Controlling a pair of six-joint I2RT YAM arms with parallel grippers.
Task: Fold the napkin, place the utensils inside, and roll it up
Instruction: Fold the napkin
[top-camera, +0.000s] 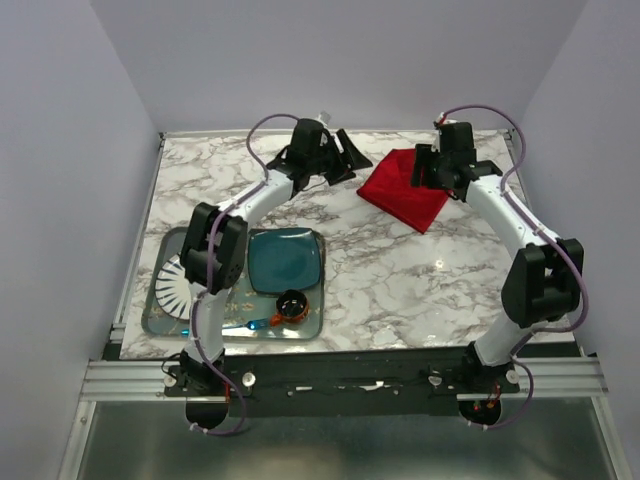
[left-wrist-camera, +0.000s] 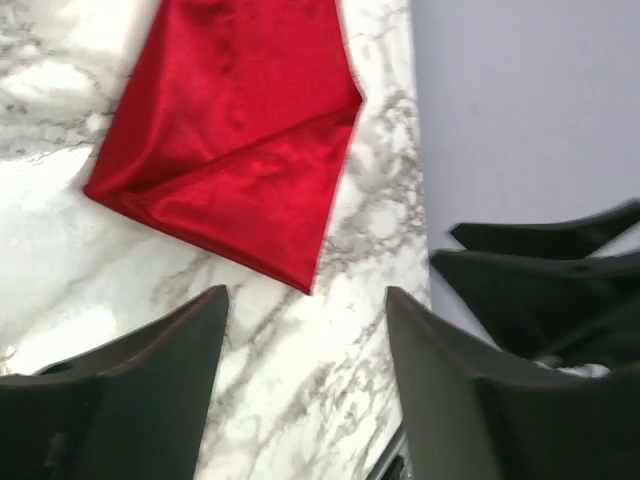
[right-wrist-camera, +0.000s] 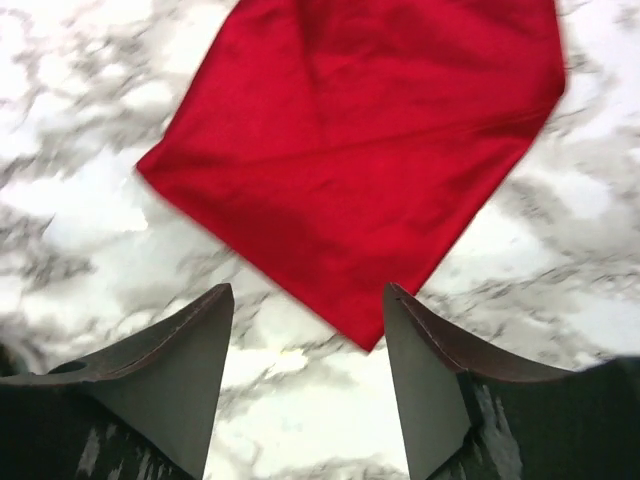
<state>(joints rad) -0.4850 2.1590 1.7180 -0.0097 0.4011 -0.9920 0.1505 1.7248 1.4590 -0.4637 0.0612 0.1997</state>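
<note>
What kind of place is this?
Probably a robot test cell set up like a dining table: plain walls around a marble-look tabletop, two arms bolted to a metal rail, a tray of plates, a napkin.

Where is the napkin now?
In the top view the napkin lies folded on the table, far side, right of centre, between the left gripper and the right gripper.

one napkin (top-camera: 404, 188), one tray (top-camera: 302, 329), two plates (top-camera: 285, 258), one cup (top-camera: 291, 305)
</note>
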